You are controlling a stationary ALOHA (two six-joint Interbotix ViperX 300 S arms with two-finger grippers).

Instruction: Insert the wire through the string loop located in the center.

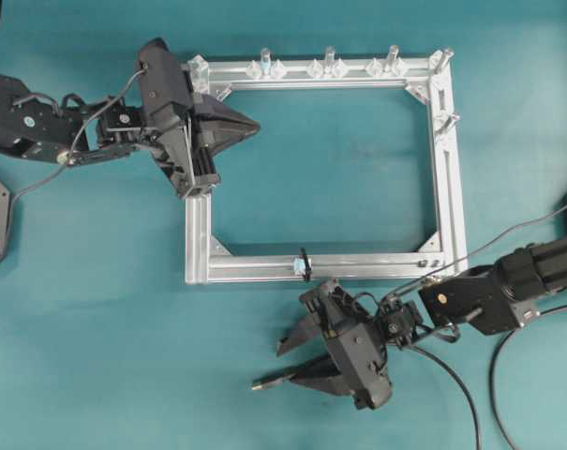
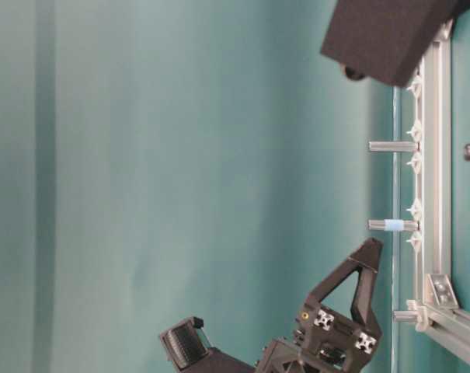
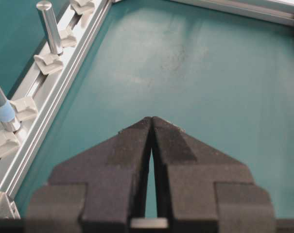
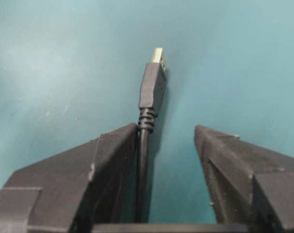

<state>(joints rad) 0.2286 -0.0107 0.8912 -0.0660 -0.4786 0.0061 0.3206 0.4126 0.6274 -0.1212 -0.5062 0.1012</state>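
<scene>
The wire (image 4: 151, 90) lies on the teal table (image 1: 96, 309), plug-first between the right gripper (image 1: 288, 361)'s spread fingers, touching one, not clamped. Only overhead shows the one string loop (image 1: 305, 263) on the frame (image 1: 447, 187)'s near bar. Left gripper (image 3: 151, 120) is clenched, empty.

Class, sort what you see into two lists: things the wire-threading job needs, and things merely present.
Needed: wire; string loop; right gripper, fingers apart around the wire.
Merely present: silver frame; upright pegs; left gripper, shut and empty.
</scene>
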